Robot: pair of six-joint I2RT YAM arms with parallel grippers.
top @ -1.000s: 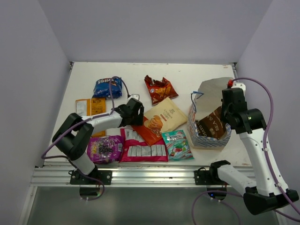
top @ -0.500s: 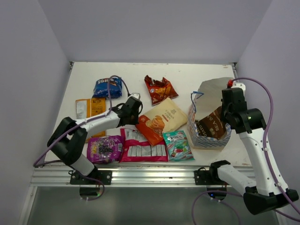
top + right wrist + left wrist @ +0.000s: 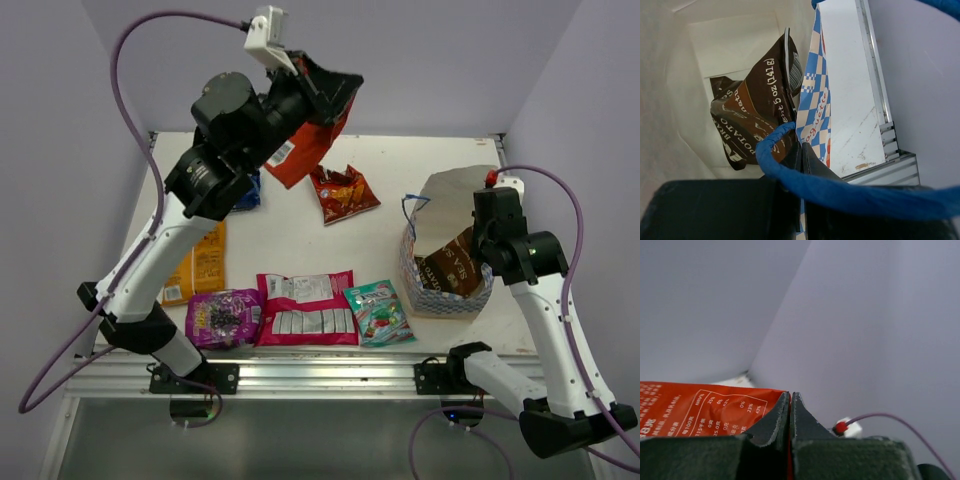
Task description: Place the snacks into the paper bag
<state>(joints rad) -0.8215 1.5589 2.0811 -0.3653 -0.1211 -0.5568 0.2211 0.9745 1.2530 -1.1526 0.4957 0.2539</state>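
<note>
My left gripper is shut on an orange packet and holds it high above the back of the table. My right gripper is shut on the right wall of the paper bag, which stands open at the right with a brown packet inside. More snacks lie on the table: red, orange, purple, pink, teal, and a blue one mostly hidden behind the left arm.
The bag's blue string handle loops across my right fingers. The metal rail of the table's front edge runs just below the row of packets. Walls close the table in at the left, back and right.
The left gripper shut on the orange packet that lay mid-table and swung it high up toward the back. The right arm and the bag stayed put.
</note>
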